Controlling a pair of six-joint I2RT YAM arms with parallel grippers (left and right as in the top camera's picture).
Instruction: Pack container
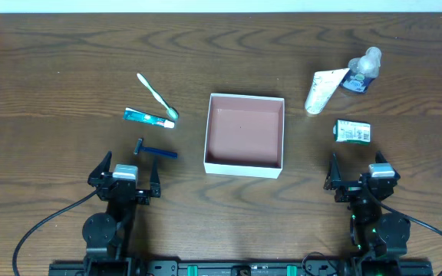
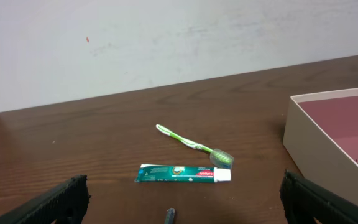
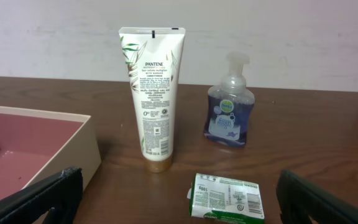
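I am holding both claws wide open and empty near my edge of the table, the left claw (image 1: 127,170) waiting with the blue razor (image 1: 154,151) just ahead of it and the right claw (image 1: 357,172) with the green-and-white carton (image 1: 352,132) just ahead. The container (image 1: 244,166) is lying between them in the middle of the table, open side up and with nothing in it, so I am judging that packing is only beginning and the step in hand is choosing a first item. I am leaning toward the carton for the right claw: it is lying flat and nearest, so I should be coming down over it, spanning its shorter width and squeezing gently so it is not crushing. Beyond it the Pantene tube (image 3: 154,93) is standing on its cap and the blue soap pump bottle (image 3: 230,102) is standing upright, both likely tipping if brushed. On the left, the razor, the Colgate toothpaste tube (image 2: 183,173) and the green toothbrush (image 2: 194,145) are lying low, so I am expecting to need fingertips right down at the wood
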